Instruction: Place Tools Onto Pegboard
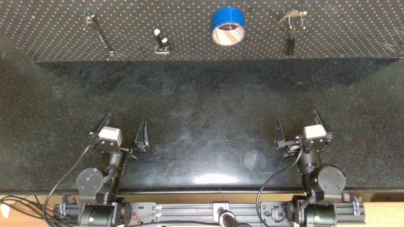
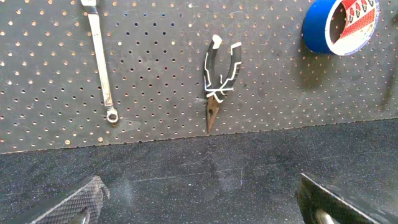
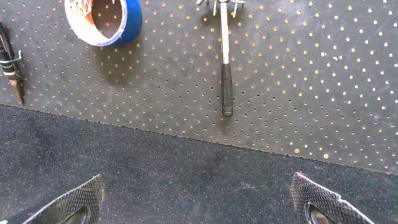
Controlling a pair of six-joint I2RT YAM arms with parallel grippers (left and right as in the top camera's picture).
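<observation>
Left tool [image 1: 126, 121] agape; tape [image 2: 318, 28] print illegible

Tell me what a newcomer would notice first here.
The blue tape hangs bright on the pegboard, between the pliers and the hammer, with a wrench at the far left. Below, the left gripper and the right gripper rest open and empty over the dark table.

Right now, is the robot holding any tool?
Nothing is held. The left end effector and the right end effector are both open and empty.
</observation>
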